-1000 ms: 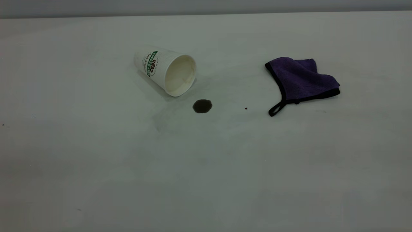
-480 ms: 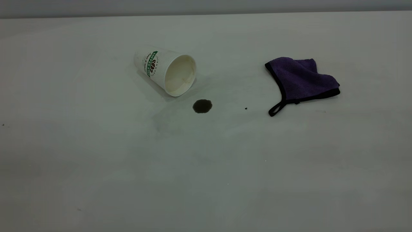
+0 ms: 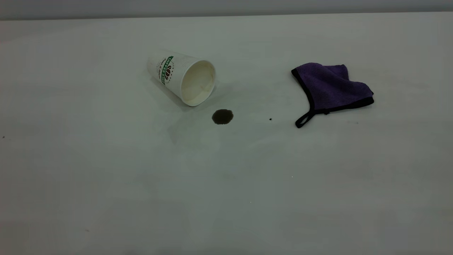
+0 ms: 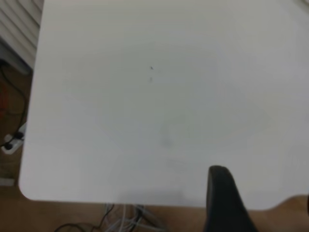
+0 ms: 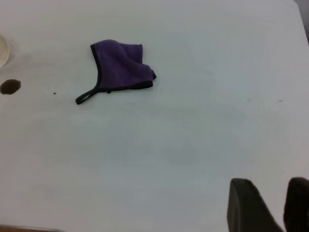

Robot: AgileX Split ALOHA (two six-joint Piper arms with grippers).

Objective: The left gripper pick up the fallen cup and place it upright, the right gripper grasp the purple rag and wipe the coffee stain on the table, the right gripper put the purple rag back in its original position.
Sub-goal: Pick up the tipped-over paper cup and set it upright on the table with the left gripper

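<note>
The white paper cup [image 3: 182, 78] lies on its side on the white table [image 3: 226, 198], its mouth facing the small dark brown coffee stain [image 3: 222, 116] just in front of it. The purple rag [image 3: 331, 86] lies crumpled to the right, its black loop toward the stain. Neither gripper shows in the exterior view. The left gripper [image 4: 263, 193] hangs over the table's near corner with its fingers wide apart and empty. The right gripper [image 5: 270, 188] hovers well short of the rag [image 5: 120, 65], fingers close together and empty. The stain [image 5: 9, 86] and the cup's rim [image 5: 2, 50] show at that view's edge.
A tiny black speck [image 3: 270, 119] lies between stain and rag. The table's far edge meets a grey wall. In the left wrist view the table's rounded corner [image 4: 29, 186] borders the floor with cables and a power strip [image 4: 12, 140].
</note>
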